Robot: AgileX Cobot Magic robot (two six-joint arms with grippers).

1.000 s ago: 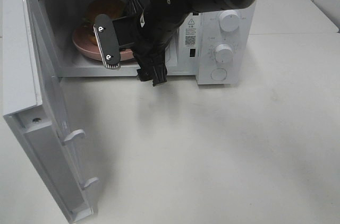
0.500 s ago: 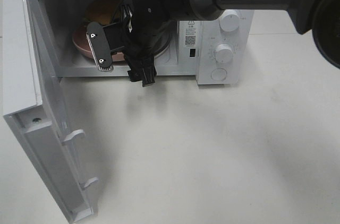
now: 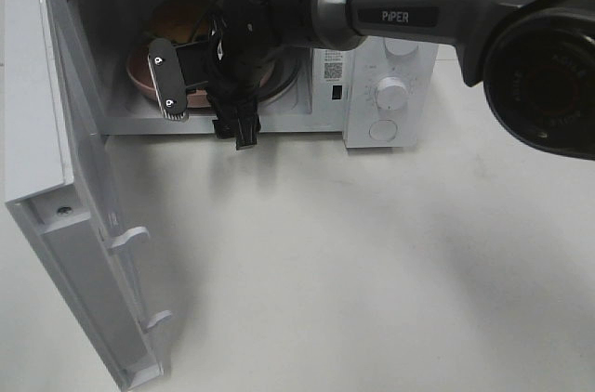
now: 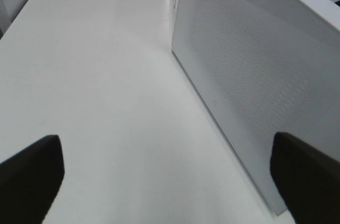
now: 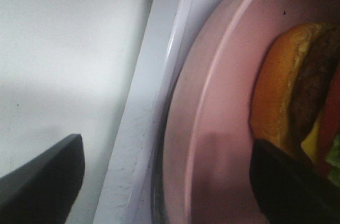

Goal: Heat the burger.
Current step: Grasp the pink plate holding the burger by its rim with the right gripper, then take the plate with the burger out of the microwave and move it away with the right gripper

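right pincer [image 5: 164, 181] spread wide astride pink plate [image 5: 212, 128] rim, beside burger [image 5: 297, 102].

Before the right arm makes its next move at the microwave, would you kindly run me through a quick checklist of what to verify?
1. Burger inside the microwave cavity: ok, it sits on the pink plate in there.
2. Plate fully past the door sill: cannot tell; the right wrist view shows its rim close to the sill.
3. Right gripper free of the plate: ok; the jaws stand apart, with one finger over the table and the other over the plate.
4. Microwave door open, so the arm can pull back: ok.
5. Left gripper open and away from the cavity: ok, it holds nothing.
6. Door shut for heating: not ok, not yet done.
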